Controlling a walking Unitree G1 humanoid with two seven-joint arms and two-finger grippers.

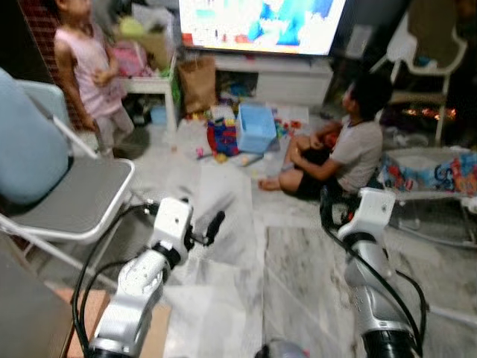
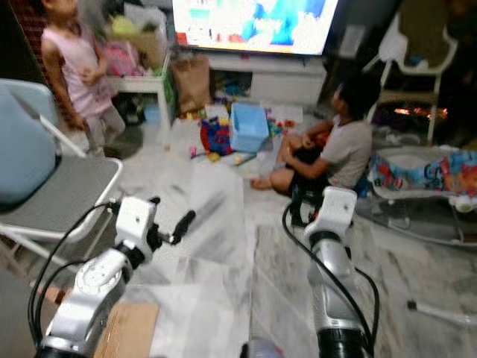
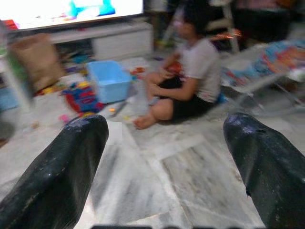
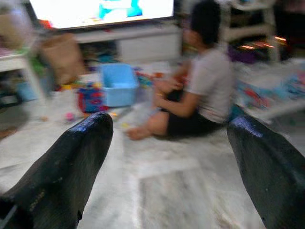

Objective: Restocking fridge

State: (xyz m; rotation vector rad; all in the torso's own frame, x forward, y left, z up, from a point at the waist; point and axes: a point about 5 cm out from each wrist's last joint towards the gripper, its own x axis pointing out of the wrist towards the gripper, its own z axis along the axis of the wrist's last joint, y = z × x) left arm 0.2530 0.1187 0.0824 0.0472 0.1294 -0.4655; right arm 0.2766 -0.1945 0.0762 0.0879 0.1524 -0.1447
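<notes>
- Left eye view: the blue bin serves as landmark. A seated person is just to its right, a standing person well to its left, and the lit screen is behind it. Nearer the robot than the bin, the left gripper and the right gripper hang over the marble floor. A folding chair stands well to the bin's left.
- Right eye view: same room. A brown paper bag stands just left of the bin, with scattered toys beside it.
- Left wrist view: two black fingers are spread wide with nothing between them.
- Right wrist view: the fingers are likewise wide apart and empty.
- Judgement: I see no fridge or groceries anywhere, so weight, slipperiness and the best grasp point cannot be judged. With people close, any move calls for care.
</notes>
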